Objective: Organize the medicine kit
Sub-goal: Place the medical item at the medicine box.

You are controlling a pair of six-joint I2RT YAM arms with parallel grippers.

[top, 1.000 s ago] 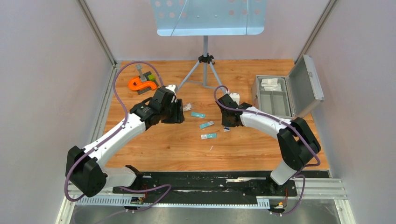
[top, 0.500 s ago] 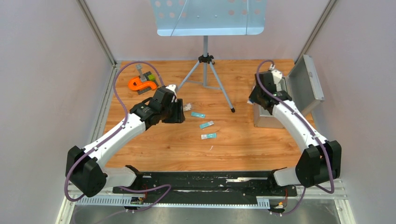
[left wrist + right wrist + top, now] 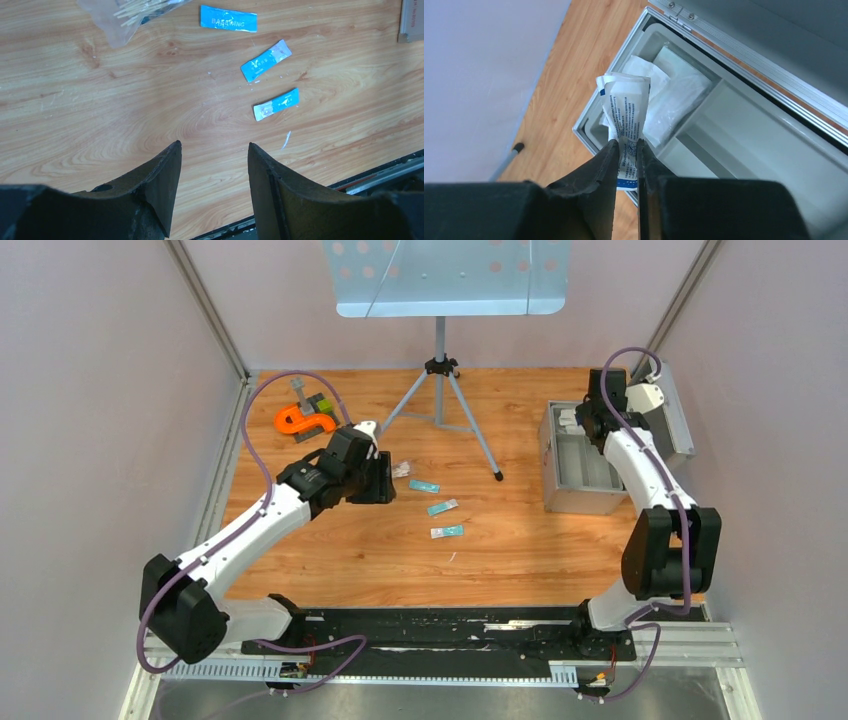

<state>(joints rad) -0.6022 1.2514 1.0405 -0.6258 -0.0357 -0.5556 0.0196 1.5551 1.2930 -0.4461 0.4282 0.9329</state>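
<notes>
The grey metal kit case (image 3: pixel 560 468) stands open at the right, lid (image 3: pixel 668 415) raised. My right gripper (image 3: pixel 627 145) is shut on a white wound-dressing packet (image 3: pixel 625 112) with blue print, held above the case's far compartment, where white packets (image 3: pixel 676 87) lie. In the top view the right gripper (image 3: pixel 594 418) hangs over the case's far end. My left gripper (image 3: pixel 214 146) is open and empty above the wood. Three blue sachets (image 3: pixel 228 18) (image 3: pixel 265 60) (image 3: pixel 276 104) lie ahead of it, also seen from the top (image 3: pixel 443 507). A clear bag of swabs (image 3: pixel 125 12) lies at its upper left.
A tripod stand (image 3: pixel 439 370) with a perforated metal plate (image 3: pixel 450 275) stands at the back centre, one leg (image 3: pixel 482 448) reaching toward the case. An orange object (image 3: pixel 303 420) and a green-grey item (image 3: pixel 320 402) lie at the back left. A small white scrap (image 3: pixel 286 140) lies on the wood.
My right arm has swung from the table's centre to the case, carrying the white packet over the far compartment. The left arm has not moved.
</notes>
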